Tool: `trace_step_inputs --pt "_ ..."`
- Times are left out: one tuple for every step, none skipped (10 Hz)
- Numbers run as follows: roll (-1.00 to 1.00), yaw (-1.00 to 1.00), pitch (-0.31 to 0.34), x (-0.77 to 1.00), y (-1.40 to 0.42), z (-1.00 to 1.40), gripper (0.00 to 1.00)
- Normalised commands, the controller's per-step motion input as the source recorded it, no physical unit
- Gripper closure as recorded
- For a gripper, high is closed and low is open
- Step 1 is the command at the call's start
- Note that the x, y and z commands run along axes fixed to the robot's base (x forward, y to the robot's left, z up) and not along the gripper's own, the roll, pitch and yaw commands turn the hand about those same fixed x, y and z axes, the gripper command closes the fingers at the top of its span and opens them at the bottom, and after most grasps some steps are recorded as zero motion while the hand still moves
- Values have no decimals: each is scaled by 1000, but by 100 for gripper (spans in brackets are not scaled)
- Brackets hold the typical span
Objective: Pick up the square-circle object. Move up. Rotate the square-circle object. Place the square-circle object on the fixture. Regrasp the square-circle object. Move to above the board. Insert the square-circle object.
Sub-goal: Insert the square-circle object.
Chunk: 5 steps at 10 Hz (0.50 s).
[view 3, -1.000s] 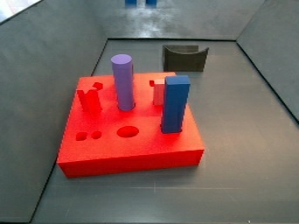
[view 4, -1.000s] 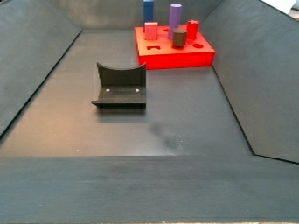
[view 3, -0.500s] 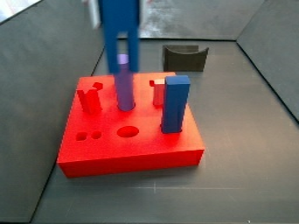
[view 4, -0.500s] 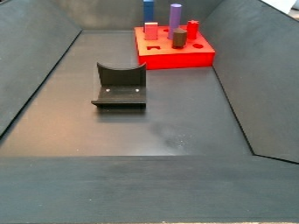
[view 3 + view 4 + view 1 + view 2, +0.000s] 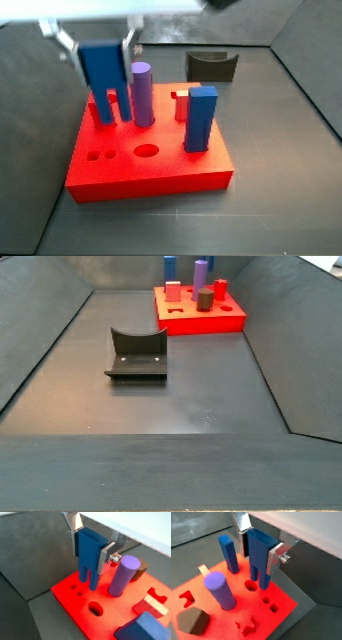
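My gripper (image 5: 103, 48) is shut on the square-circle object (image 5: 102, 72), a blue block with two short legs pointing down. It hangs over the front left of the red board (image 5: 147, 172), its legs well above the board's top. In both wrist views the silver fingers (image 5: 105, 559) (image 5: 274, 559) clamp the object (image 5: 89, 554) (image 5: 259, 554) by its sides, the legs above two small holes (image 5: 266, 600) and a round hole (image 5: 250, 585). The dark fixture (image 5: 211, 66) stands behind the board. The gripper is out of a side view that shows board (image 5: 201, 318) and fixture (image 5: 136, 354).
On the board stand a tall purple cylinder (image 5: 140, 92), a tall blue square post (image 5: 201, 118) and a dark hexagonal peg (image 5: 193, 621). The cylinder is just right of the held object. Grey walls slope up around the dark floor (image 5: 187, 406).
The gripper with the blue object has come down from the top edge of a side view and moved left, now hanging over the board's left part. Nothing else moved.
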Motion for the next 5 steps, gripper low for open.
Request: trace_step_inputs --pt "-41 51 -100 -74 -3 -320 100" --pt "0 46 -54 0 -77 -260 100" --pt "13 57 -91 -51 -169 -314 100" --pt "190 94 -113 -197 -237 -400 100" --pt "340 40 -127 -414 -271 -366 100"
